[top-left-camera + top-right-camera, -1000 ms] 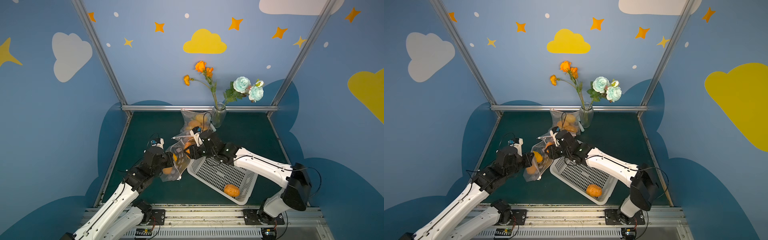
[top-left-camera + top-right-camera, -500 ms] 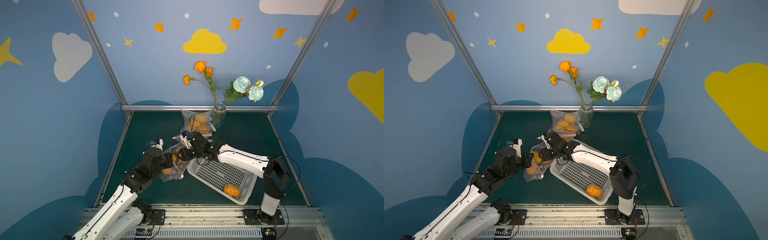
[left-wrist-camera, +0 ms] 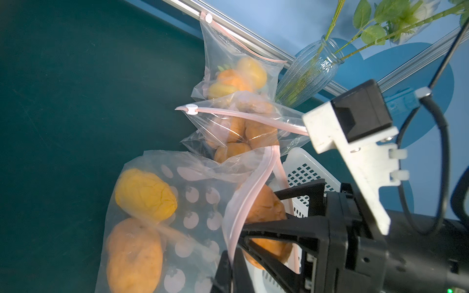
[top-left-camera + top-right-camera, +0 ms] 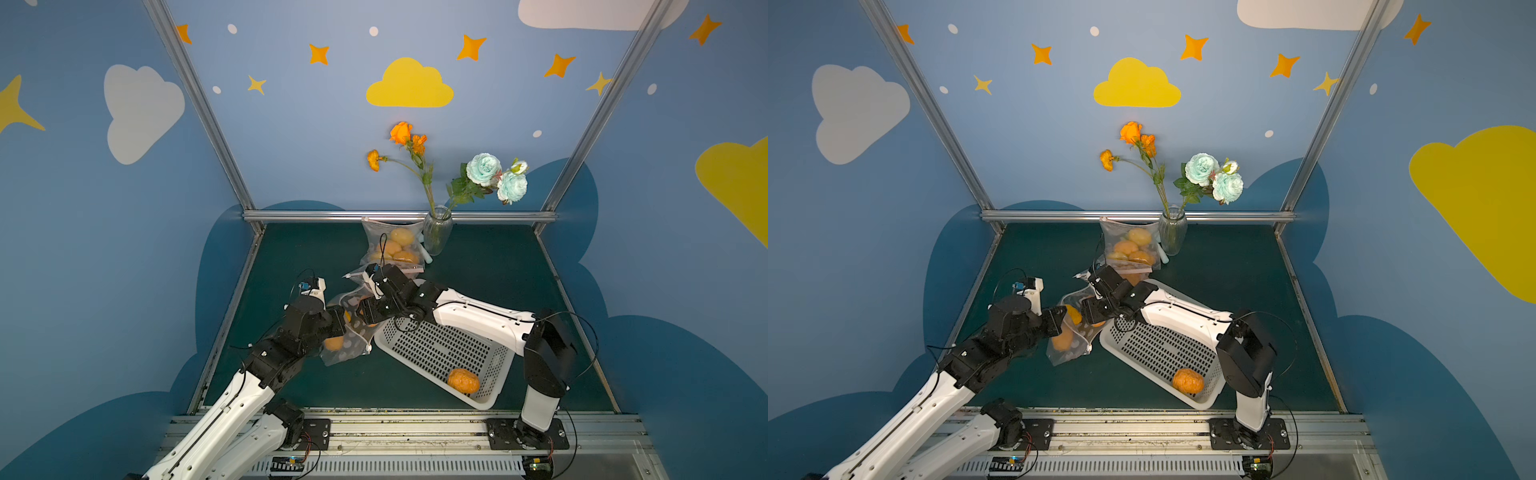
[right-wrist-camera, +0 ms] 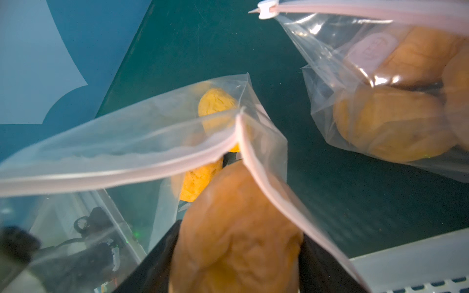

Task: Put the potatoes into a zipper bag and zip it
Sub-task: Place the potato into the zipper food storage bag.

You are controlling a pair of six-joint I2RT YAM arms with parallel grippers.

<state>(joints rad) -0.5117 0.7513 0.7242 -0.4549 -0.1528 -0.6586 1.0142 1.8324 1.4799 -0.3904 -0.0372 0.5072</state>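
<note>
Currently the zipper bag [image 3: 193,203] is pinched at its rim by the left end effector [image 3: 233,263] beside the basket [image 4: 436,349], and a potato [image 5: 238,228] is gripped by the right end effector [image 4: 361,311] at its mouth; released early, it could be caught on the zipper strip [image 3: 256,182] and spilled.

Place: a staged lab-style robot booth is indicated
Walls: painted cloud-and-star panels [image 4: 409,85]
Frame: aluminium struts [image 4: 399,216]
Front: robot bases [image 4: 528,434] bolted on a metal rail [image 4: 415,419]
</note>
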